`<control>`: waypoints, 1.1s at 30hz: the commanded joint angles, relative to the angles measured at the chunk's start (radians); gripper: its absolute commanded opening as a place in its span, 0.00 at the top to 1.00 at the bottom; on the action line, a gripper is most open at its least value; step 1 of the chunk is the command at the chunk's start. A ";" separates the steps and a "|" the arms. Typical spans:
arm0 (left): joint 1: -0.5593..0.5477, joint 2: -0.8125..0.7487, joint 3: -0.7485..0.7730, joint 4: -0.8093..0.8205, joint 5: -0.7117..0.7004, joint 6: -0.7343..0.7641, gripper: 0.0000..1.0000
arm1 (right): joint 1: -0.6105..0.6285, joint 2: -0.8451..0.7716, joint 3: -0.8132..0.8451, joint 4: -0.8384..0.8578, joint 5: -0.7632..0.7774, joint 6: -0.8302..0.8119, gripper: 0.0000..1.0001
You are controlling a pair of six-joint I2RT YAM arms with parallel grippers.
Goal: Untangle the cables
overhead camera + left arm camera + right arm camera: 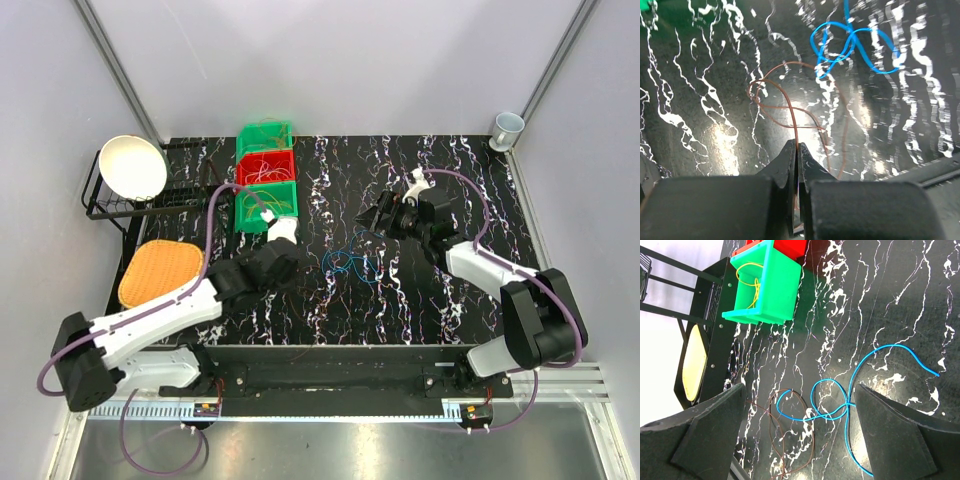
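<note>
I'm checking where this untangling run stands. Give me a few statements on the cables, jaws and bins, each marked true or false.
1. The left gripper has its jaws shut on the brown cable. True.
2. The right gripper has its jaws shut on the blue cable. False: they stand open, with the blue cable lying between them in the right wrist view.
3. The three bins stand in a line: green, red, green. True.
4. The blue cable lies inside one of the bins. False: it lies on the table, beside the brown cable.
</note>
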 commanded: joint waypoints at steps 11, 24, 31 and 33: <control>0.081 0.392 0.187 0.088 -0.006 0.085 1.00 | -0.005 0.026 0.000 0.058 -0.026 -0.014 0.06; 0.188 0.677 0.374 0.036 0.057 0.151 0.87 | -0.005 0.047 0.006 0.060 -0.029 -0.013 0.06; 0.187 0.564 0.339 -0.005 0.050 0.167 0.44 | -0.005 0.081 0.020 0.061 -0.043 0.000 0.06; 0.188 0.515 0.340 -0.039 0.034 0.176 0.33 | -0.006 0.090 0.023 0.061 -0.046 0.003 0.06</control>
